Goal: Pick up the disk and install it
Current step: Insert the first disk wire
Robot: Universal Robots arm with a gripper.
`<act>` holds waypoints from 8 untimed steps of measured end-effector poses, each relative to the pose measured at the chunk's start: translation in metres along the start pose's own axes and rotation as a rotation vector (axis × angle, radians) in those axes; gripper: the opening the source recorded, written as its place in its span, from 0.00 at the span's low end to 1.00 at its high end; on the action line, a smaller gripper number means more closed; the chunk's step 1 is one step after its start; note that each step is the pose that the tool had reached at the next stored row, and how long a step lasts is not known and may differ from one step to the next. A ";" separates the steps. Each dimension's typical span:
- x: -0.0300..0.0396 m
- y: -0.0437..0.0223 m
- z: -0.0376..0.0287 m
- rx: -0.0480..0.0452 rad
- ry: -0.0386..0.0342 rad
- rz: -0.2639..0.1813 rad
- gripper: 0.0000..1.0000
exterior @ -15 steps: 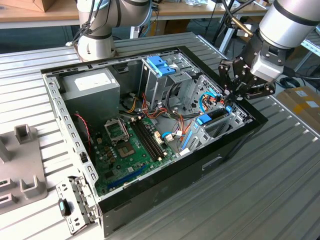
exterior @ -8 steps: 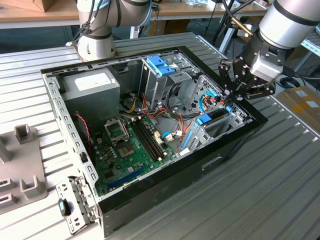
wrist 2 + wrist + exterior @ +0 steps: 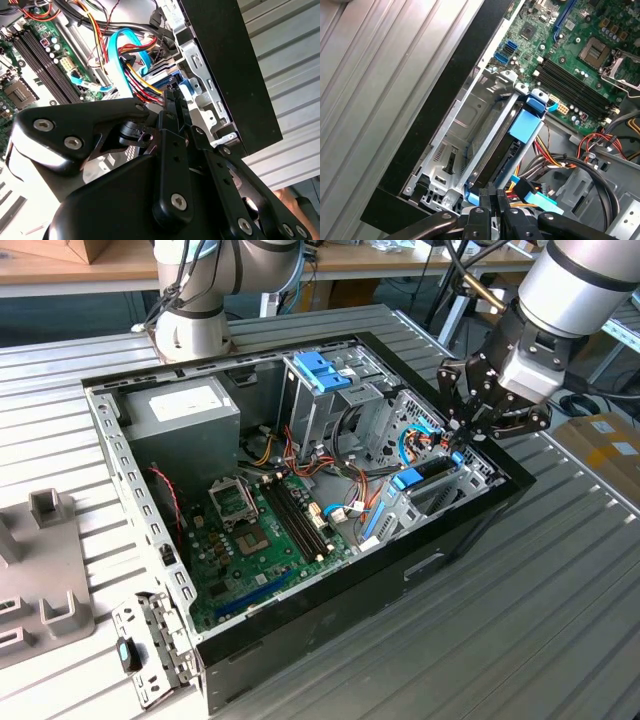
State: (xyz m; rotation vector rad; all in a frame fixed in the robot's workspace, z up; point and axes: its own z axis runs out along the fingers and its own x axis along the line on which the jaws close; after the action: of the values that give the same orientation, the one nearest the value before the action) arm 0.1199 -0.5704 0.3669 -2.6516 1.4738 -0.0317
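While I watch the exterior view, my hand [image 3: 463, 430] sits low over the drive bay at the exterior view's right end of the open computer case [image 3: 470, 530], fingers drawn close together at the bay's edge; I can't tell whether they grip anything. The disk [image 3: 512, 145] stands on edge in the bay slot, blue frame tab up, just beside the motherboard [image 3: 570, 45]. Case rests on the slatted counter [image 3: 560, 620].

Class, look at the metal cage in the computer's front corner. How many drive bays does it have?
2, side by side. One bay holds the disk, with the gripper at its end. The empty bay lies next to the black case wall.
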 end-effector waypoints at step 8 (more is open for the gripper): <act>0.0000 0.0000 0.0000 0.0012 0.0037 0.035 0.17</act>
State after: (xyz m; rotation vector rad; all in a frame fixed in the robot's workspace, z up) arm 0.1199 -0.5704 0.3669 -2.6254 1.5207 -0.0346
